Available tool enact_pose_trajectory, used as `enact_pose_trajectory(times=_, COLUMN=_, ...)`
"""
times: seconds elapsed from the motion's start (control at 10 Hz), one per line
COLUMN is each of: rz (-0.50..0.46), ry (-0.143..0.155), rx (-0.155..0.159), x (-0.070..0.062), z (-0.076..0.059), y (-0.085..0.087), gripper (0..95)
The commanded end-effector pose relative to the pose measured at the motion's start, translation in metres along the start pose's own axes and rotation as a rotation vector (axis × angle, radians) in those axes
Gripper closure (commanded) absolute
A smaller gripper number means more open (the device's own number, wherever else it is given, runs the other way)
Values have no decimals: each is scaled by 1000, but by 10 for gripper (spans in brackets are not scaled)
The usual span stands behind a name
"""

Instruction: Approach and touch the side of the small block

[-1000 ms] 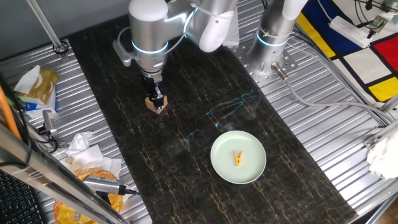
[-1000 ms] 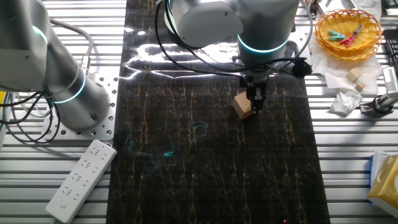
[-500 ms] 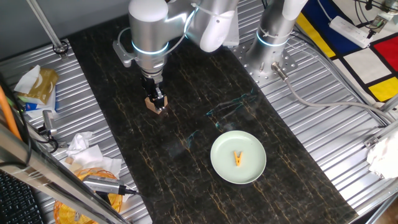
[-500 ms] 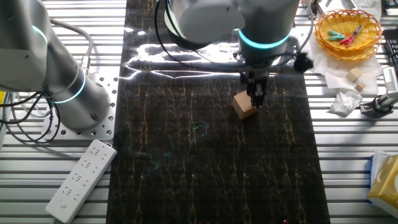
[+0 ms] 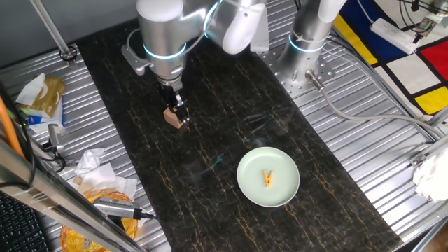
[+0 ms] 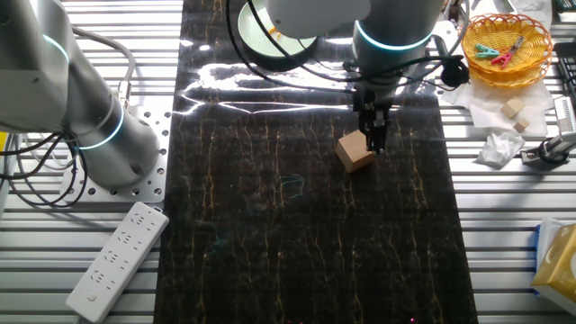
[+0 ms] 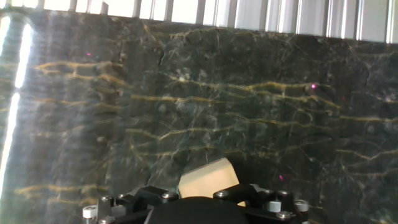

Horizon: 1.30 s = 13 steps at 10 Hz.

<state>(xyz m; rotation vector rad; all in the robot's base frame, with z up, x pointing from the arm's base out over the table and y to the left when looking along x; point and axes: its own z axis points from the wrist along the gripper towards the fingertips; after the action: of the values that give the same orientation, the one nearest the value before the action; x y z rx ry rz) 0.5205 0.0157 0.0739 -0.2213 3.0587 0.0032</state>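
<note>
One small block (image 5: 173, 117) lay on the dark marbled counter (image 5: 231, 154) — a plain tan wooden cube, standing toward the far left part of the dark slab in one fixed view and right of centre in the other fixed view (image 6: 355, 152). In the hand view it showed only as a pale corner (image 7: 208, 177) at the bottom edge, half hidden behind the tool's own body.

One tool (image 5: 180, 112) hung straight down from the single working arm, its dark fingers (image 6: 376, 135) drawn close together and holding nothing; they stood over the block, though whether they touched it could not be told from either fixed view.

Compared with the frames a second earlier, the arm's wrist had shifted a little, and the tool sat a little higher, still over the block. The block itself had barely moved, if at all.

Farther out, one pale green plate (image 5: 252, 192) lay on the counter, well apart from the block, with one yellow-orange clip (image 5: 268, 178) on it — both where they had been. Beyond the counter, one yellow basket (image 6: 504, 45) held a few coloured clips, one white power strip (image 6: 117, 261) lay on the ribbed metal, and a second, idle arm (image 6: 76, 117) stood at the side.
</note>
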Motion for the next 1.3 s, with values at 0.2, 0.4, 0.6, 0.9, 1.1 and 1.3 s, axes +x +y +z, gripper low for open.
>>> enact_pose_trajectory(times=0.2, rz=-27, ry=-12, rx=-2, x=3, z=2, y=-2, gripper=190)
enact_pose_trajectory(times=0.4, rz=-37, ry=-16, rx=-4, x=5, z=4, y=-5, gripper=190)
enact_pose_trajectory(times=0.6, rz=-56, ry=-18, rx=-3, x=4, z=6, y=-11, gripper=190)
enact_pose_trajectory(times=0.9, rz=-69, ry=-27, rx=-6, x=3, z=12, y=-16, gripper=0)
enact_pose_trajectory(times=1.1, rz=-69, ry=-37, rx=-10, x=2, z=16, y=-17, gripper=0)
enact_pose_trajectory(times=1.3, rz=-35, ry=-41, rx=-45, x=2, z=20, y=-17, gripper=0)
